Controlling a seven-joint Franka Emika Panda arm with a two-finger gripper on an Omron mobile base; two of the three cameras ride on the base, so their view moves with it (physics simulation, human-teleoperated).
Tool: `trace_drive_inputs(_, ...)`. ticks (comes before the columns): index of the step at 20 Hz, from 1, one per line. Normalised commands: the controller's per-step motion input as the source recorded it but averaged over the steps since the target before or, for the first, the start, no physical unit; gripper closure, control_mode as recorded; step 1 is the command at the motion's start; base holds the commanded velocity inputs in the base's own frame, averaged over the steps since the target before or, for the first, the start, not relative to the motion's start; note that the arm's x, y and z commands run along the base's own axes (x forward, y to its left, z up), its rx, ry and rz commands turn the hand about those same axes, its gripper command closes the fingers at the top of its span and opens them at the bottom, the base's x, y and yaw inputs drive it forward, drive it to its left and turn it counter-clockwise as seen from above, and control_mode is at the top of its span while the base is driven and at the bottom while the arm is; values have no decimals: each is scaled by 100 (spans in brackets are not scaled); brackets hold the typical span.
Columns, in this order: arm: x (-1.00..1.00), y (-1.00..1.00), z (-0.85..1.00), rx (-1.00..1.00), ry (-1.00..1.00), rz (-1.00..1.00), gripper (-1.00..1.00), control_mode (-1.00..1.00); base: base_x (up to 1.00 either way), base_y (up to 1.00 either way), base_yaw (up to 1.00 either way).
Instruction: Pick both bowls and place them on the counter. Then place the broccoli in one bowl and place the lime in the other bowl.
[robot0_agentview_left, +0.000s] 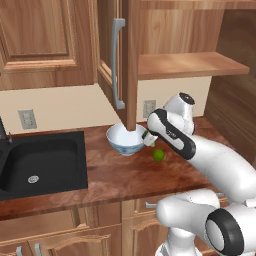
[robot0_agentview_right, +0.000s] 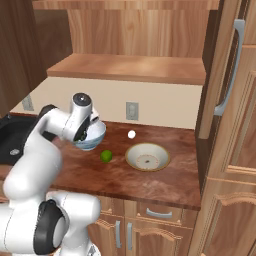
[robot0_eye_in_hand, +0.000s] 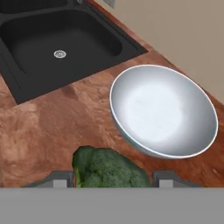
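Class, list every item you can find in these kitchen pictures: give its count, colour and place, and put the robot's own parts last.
Deep bowl: one, white with blue-patterned outside, on the counter right of the sink.
Shallow bowl: one, beige with darker rim, on the counter right of the lime.
Lime: one, bright yellow-green, on the counter between the two bowls.
Broccoli: one, dark green, between the pincer's fingers beside the deep bowl.
Small ball: one, white, on the counter near the back wall.
Counter: one, reddish-brown wood grain.
Sink: one, black, set in the counter's left.
Wall outlets: two, grey, on the beige wall.
Cabinet shelf: one, light wood, above the counter.
Arm: one, white with dark joints.
Pincer: one, dark tips, closed on the broccoli.
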Motion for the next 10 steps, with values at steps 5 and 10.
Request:
trace_drive_inputs(5,44,11,1,15,-1,-6,100,-100,0,0,0)
trace_drive_inputs(10,51,12,6,13,0,-9,100,-100,0,0,0)
